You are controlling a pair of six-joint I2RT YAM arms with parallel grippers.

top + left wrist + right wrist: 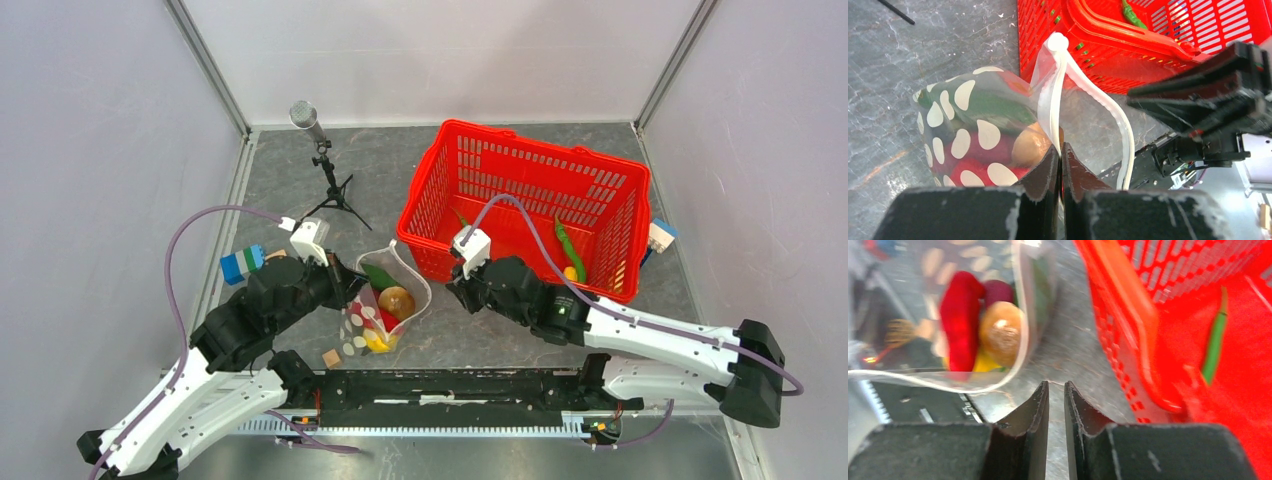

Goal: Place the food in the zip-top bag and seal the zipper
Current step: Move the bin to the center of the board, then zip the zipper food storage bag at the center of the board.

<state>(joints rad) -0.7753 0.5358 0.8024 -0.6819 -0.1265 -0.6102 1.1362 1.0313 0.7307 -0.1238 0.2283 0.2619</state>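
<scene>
The dotted zip-top bag (372, 318) stands with its mouth open between the two arms. Its food includes a brown lump (1030, 145), a red chilli (960, 320), a magenta aubergine (998, 290), a yellow piece (980, 362) and a green pod (983, 105). My left gripper (1061, 150) is shut on the white zipper (1055, 100) at the bag's left rim. My right gripper (1056, 385) hangs just right of the bag above bare table. Its jaws stand a narrow gap apart with nothing between them. Another green pod (1215, 337) lies in the basket.
The red mesh basket (530, 135) stands behind my right gripper, close to the bag. A microphone on a tripod (305, 115) is at the back left. A blue-green block (242, 263) and a wooden cube (331, 357) lie by the left arm.
</scene>
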